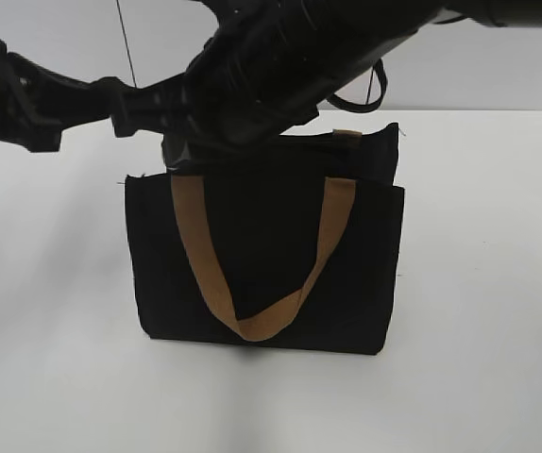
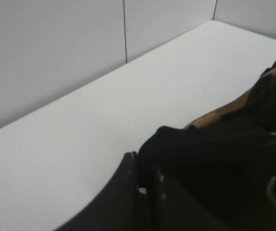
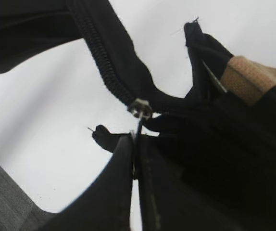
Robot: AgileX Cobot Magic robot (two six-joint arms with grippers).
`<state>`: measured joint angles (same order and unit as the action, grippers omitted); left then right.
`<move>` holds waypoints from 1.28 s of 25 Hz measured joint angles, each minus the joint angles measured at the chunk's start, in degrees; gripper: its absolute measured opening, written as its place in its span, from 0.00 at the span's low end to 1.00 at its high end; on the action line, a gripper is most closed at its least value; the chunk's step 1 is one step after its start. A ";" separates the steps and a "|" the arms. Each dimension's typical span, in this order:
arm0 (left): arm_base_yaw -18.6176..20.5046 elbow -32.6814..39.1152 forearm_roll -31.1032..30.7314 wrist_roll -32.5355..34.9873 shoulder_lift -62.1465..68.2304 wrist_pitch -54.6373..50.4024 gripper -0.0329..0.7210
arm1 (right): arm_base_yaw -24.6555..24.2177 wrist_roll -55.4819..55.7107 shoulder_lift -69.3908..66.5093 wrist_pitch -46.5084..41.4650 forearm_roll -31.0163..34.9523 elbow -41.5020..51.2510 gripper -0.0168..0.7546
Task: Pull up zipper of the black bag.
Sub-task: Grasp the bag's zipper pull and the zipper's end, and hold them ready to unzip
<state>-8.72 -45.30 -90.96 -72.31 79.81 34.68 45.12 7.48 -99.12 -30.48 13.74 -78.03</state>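
The black bag [image 1: 262,264] stands upright on the white table, with a tan strap [image 1: 252,326] looping down its front. Both arms crowd over its top left corner in the exterior view, where the jaws are hidden. In the left wrist view my left gripper [image 2: 139,156] is shut on a fold of the bag's black fabric [image 2: 200,159]. In the right wrist view my right gripper [image 3: 135,139] is shut on the thin metal pull tab below the silver slider [image 3: 139,108] of the zipper [image 3: 99,53]. The closed teeth run up and left from the slider.
The white table [image 1: 479,283] spreads on all sides of the bag. A grey panelled wall [image 2: 56,57] stands along the table's back edge. The dark right arm [image 1: 328,47] hangs across the top of the exterior view.
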 joint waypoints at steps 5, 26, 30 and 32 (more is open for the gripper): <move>-0.10 0.00 -8.21 -14.04 0.00 -0.15 0.07 | -0.04 -1.46 1.33 -1.02 1.03 0.00 0.01; -0.15 2.73 -8.96 -18.29 -0.11 -8.87 0.07 | -1.14 -2.84 2.06 -0.88 0.56 0.00 0.01; -0.15 2.73 -9.00 -18.35 -0.53 -10.37 0.07 | -3.39 -3.70 0.58 -3.25 0.34 0.00 0.01; -0.09 2.77 -9.03 -18.35 -1.58 -11.02 0.07 | -4.41 -4.08 0.30 -4.93 0.10 0.00 0.01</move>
<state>-8.81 -42.53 -99.99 -90.65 78.23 23.66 40.71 3.40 -98.82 -35.41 13.84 -78.03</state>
